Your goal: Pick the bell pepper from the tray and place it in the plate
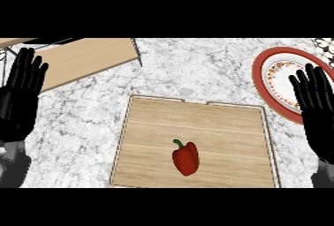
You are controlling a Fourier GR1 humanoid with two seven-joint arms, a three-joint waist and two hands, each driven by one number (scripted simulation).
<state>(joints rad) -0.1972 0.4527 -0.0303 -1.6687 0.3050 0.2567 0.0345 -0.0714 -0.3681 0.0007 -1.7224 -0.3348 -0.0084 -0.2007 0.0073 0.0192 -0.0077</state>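
A red bell pepper with a short green stem lies on a light wooden tray in the lower middle of the frame. The pepper sits a little below the tray's centre, its stem pointing toward the upper left and its tapered end toward the bottom edge. Nothing touches it. The tray rests flat on a grey-white marbled table, with a thin raised rim and a small notch along its far edge.

At the upper right of the frame is a plate with a broad red rim and a white centre ringed by a small floral pattern; it is partly cut off by the right edge. It stands apart from the tray, with bare table between them.

The right hand shows at the right edge, fingers straight and pointing up, holding nothing; it overlaps the plate's right side in the view. The left hand shows at the left edge, likewise flat and wide with fingers up, holding nothing. Both hands are well apart from the pepper.

In the upper left, a pale wooden board lies at an angle on the table.
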